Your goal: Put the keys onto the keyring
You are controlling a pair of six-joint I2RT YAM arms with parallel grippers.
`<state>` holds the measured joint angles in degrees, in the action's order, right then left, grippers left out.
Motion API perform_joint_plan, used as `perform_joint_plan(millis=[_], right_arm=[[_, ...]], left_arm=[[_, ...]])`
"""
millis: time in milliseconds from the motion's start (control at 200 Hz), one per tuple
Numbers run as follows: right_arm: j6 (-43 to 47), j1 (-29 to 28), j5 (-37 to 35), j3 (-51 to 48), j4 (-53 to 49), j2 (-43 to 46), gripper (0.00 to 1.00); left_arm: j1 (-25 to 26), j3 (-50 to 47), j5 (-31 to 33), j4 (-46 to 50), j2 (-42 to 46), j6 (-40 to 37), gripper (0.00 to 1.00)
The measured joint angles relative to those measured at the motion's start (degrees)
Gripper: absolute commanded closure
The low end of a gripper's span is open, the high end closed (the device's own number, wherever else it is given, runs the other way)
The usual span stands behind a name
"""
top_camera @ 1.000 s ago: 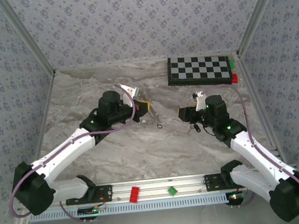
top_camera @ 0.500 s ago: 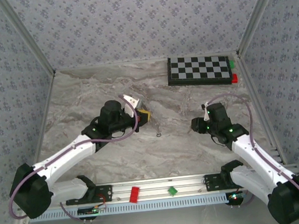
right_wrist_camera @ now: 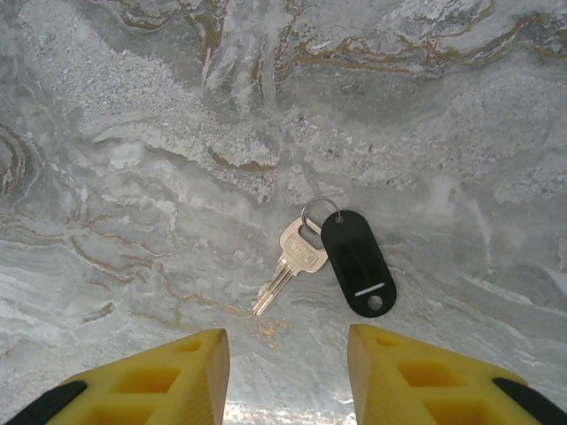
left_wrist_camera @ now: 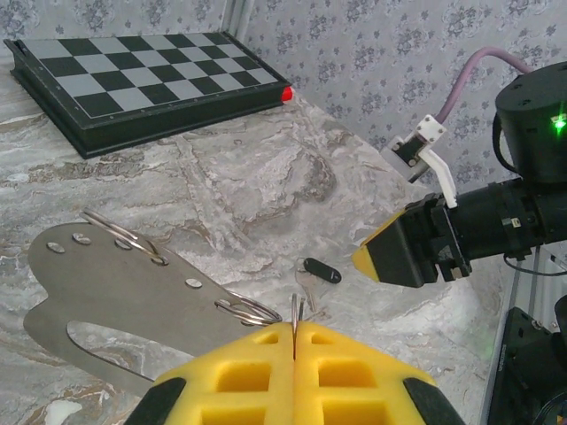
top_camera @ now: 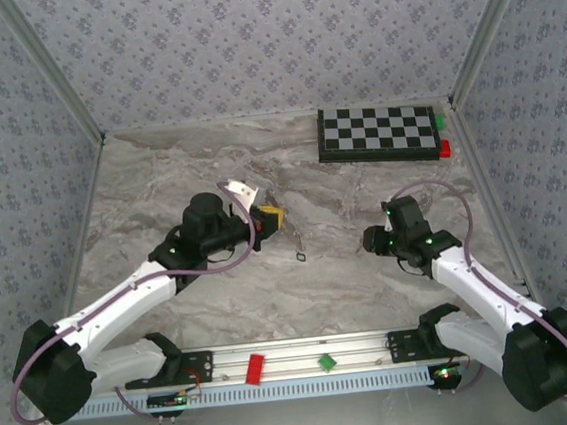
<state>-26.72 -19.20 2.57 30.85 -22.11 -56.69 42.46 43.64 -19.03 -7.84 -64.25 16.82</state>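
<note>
At the left, the left end effector (left_wrist_camera: 294, 336) is seen clenched, its yellow pads pressed together on a thin wire loop that rises edge-on from their seam. That loop is judged to belong to the keyring (left_wrist_camera: 248, 308), which is held up off the tabletop (right_wrist_camera: 133, 133) at the edge of a flat metal plate (left_wrist_camera: 115, 283) with a row of small holes.

Toward the middle, one key (right_wrist_camera: 288, 259) is found lying flat on the marble, joined by a small ring (right_wrist_camera: 319, 211) to a black tag (right_wrist_camera: 357, 259) – well apart from the held keyring. To the right, the right end effector (right_wrist_camera: 288, 367) is poised just short of the key with its jaws parted and nothing between them. A checkered board (top_camera: 376, 131) is set at the far right.

The task is judged to be at an early stage: the keyring is gripped, but no key is threaded onto it, and the key is not yet picked up. Grasping, carrying across and threading are left.

How the keyring is joined to the plate cannot be made out, and the plate's near edge is hidden by the pads. Whether the keyring has an opening cannot be told – the wire is too thin.
</note>
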Motion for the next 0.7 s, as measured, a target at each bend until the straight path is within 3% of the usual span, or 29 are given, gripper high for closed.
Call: perform_joint_plan(millis=[300, 700], right_arm=[[1.55, 0.22, 1.18, 5.64, 0.57, -11.93, 0.69], [2.62, 2.69, 2.84, 11.32, 0.46, -22.97, 0.70]], left_arm=[[0.00, -1.81, 0.68, -1.36, 0.15, 1.29, 1.00], [0.00, -2.12, 0.87, -2.10, 0.52, 2.34, 1.00]])
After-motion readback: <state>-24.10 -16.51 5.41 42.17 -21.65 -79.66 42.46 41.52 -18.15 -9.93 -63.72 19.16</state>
